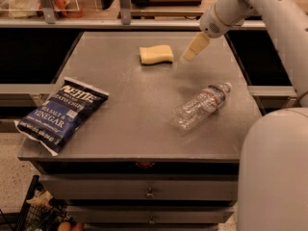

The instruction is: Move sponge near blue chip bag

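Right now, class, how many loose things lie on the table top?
3: the sponge at the back, the chip bag at the front left corner, the bottle lying right of centre. The claw hovers right of the sponge. None seems hidden.

Arm [269, 8] is showing smooth white rounded shells and a bulbous wrist joint. Cream tapered gripper [195, 47] is hanging near the bench's [144, 109] far right corner. Bulky white base shell [274, 172] is glowing pale.

Pale sponge [156, 54] far-centre; blue chip bag [62, 114] front-left; pincer [189, 55] beside sponge.
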{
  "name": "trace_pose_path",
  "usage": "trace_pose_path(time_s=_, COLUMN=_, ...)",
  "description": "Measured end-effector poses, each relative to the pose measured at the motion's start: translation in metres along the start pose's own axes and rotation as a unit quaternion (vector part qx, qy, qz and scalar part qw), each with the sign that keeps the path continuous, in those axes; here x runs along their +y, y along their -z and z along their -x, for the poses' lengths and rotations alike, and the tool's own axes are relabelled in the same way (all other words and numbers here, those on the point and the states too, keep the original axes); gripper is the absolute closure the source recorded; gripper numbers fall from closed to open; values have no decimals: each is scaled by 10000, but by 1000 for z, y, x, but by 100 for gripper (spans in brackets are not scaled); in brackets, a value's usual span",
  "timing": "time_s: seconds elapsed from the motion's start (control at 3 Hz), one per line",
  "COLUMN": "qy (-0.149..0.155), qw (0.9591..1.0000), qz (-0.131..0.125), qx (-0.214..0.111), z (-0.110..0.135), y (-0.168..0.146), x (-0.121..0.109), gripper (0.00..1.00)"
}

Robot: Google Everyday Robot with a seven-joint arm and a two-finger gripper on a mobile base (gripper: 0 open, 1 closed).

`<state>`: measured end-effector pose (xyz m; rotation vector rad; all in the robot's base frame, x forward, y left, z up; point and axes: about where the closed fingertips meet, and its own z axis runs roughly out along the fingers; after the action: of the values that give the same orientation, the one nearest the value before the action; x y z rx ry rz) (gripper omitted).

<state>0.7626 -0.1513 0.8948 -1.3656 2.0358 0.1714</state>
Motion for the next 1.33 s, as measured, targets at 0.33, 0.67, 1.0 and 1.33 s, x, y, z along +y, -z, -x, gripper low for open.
trace_pose_path(time_s=0.33, qy=-75, qw=9998, qz=180, qx=25, z=2, y=-28, x=-1, gripper=0)
trace_pose_path(time_s=0.67, qy=-105, qw=9992, qz=395, qx=-39, z=6, y=-50, x=3, gripper=0)
trace_pose_path(time_s=1.0, qy=-181, qw=9985, qz=509, qx=-132, z=7, y=-65, x=3, gripper=0)
trace_pose_path(time_s=1.33, qy=-279, qw=9979, qz=557, qx=-184, z=6, y=-74, x=1, gripper=0)
